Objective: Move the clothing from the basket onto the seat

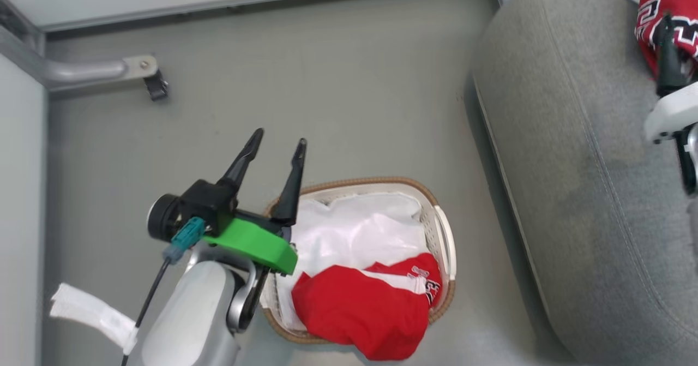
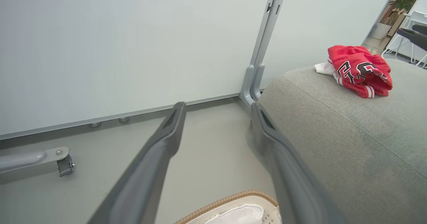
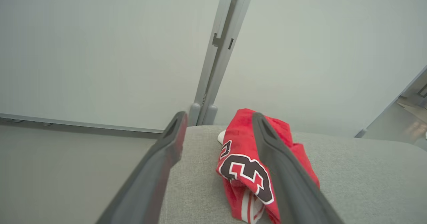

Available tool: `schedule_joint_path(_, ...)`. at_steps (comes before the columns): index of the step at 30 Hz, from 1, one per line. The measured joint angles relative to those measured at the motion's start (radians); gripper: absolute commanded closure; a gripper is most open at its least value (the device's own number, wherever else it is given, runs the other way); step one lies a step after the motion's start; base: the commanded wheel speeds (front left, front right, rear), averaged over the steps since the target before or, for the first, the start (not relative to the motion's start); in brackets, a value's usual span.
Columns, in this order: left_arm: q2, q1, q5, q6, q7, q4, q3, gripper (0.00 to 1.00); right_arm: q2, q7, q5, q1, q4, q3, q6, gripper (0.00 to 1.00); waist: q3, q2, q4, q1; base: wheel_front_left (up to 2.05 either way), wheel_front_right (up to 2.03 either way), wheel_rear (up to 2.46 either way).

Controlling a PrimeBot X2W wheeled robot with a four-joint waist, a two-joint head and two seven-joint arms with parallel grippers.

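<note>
One piece of the red clothing (image 1: 360, 306) lies bunched in the near end of the basket (image 1: 376, 181), on a white sheet (image 1: 354, 229). My left gripper (image 1: 279, 137) hovers open and empty over the basket's far left rim, and its wrist view shows the jaws (image 2: 217, 105) well apart. The other red garment (image 3: 245, 170), marked with dark white-edged digits, rests on the grey seat (image 1: 589, 164). My right gripper (image 3: 219, 115) stands open just above this garment, holding nothing. One of its dark fingers (image 1: 666, 55) crosses the garment (image 1: 662, 0) in the head view.
The basket stands on grey floor just left of the seat's rounded edge. A grey frame leg with a caster (image 1: 155, 85) juts out at the far left. Pale wall panels and a metal post (image 2: 257, 73) close the far side.
</note>
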Motion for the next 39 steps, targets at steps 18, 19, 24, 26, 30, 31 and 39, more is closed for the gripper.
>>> schedule_joint_path(18,-0.044,0.286,0.026,0.002,0.0,-0.03,0.328,0.0,0.278,0.0,0.081,0.36,-0.225,0.023,0.0,0.0,-0.184,0.0,0.088,0.0,0.0,0.0,0.0)
schedule_joint_path(19,-0.045,0.299,0.026,0.002,0.0,-0.031,0.337,0.0,0.287,0.0,0.088,0.381,-0.235,0.023,0.0,0.0,-0.19,0.0,0.089,0.0,0.0,0.0,0.0)
schedule_joint_path(24,-0.048,0.348,0.026,0.001,0.0,-0.032,0.353,0.0,0.294,0.0,0.128,0.479,-0.27,0.054,0.0,0.0,-0.211,0.0,0.092,0.0,0.0,0.0,0.0)
schedule_joint_path(26,-0.049,0.361,0.025,0.001,0.0,-0.032,0.349,0.0,0.295,0.0,0.146,0.517,-0.283,0.077,0.0,0.0,-0.218,0.0,0.095,0.0,0.0,0.0,0.0)
schedule_joint_path(30,-0.049,0.374,0.015,0.003,0.0,-0.034,0.344,0.0,0.297,0.0,0.155,0.563,-0.307,0.121,0.0,0.0,-0.23,0.0,0.098,0.0,0.0,0.0,0.0)
schedule_joint_path(31,-0.049,0.376,0.014,0.004,0.0,-0.035,0.343,0.0,0.297,0.0,0.156,0.569,-0.313,0.124,0.0,0.0,-0.232,0.0,0.097,0.0,0.0,0.0,0.0)
schedule_joint_path(39,-0.049,0.401,-0.001,0.016,0.0,-0.037,0.339,0.0,0.296,0.0,0.157,0.596,-0.329,0.152,0.0,0.0,-0.253,0.0,0.084,0.0,0.0,0.0,0.0)
